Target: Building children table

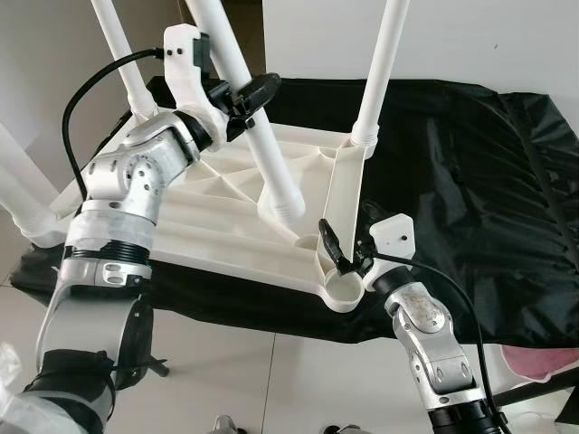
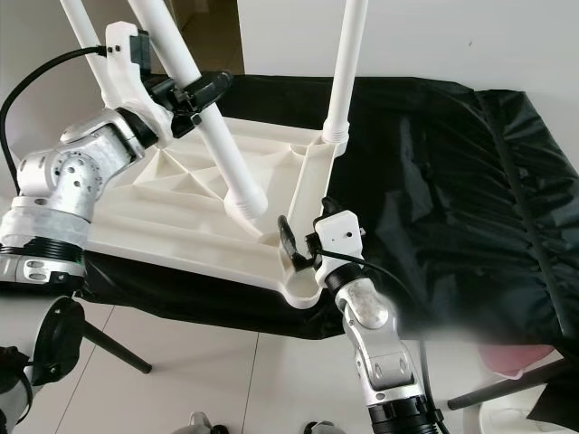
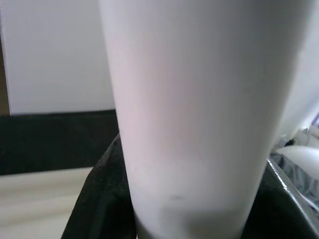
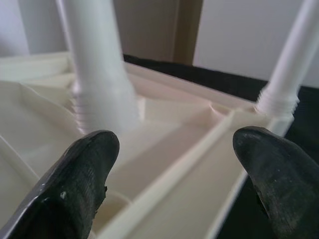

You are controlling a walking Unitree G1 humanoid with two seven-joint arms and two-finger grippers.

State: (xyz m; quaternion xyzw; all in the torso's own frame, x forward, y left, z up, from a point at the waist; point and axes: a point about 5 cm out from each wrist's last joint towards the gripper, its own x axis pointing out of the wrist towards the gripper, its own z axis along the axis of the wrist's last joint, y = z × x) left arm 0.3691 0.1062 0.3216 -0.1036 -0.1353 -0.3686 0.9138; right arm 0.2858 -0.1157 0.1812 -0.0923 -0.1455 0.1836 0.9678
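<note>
Cream plastic tabletop [image 1: 226,212] lies upside down, ribbed underside up, on a surface draped in black cloth [image 1: 470,190]. Pale tiled floor [image 1: 271,380] in front.

White legs stand in the corners: far-right leg [image 1: 375,72] upright in its socket; far-left leg [image 1: 122,59] also up; another at the left edge [image 1: 23,194].

Left gripper [image 1: 246,98] is up over the far-left part of the tabletop, fingers closed around a loose white leg [image 1: 262,149]. This leg is tilted, top leaning far-left, threaded lower end [image 1: 282,210] hanging just above the underside, near the empty near-right corner socket [image 1: 342,287] but not in it. Left wrist view: leg fills the gap between the dark fingers [image 3: 107,199], pressed against both.

Right gripper [image 1: 342,246] sits at the near-right corner, fingers spread wide apart, holding nothing. One finger [image 1: 330,242] rests over the rim beside the socket. Right wrist view: both fingertips [image 4: 84,169] apart, tabletop ribs between them, tilted leg's threaded end beyond.

Pink object [image 1: 543,362] at near right, partly under the cloth.
</note>
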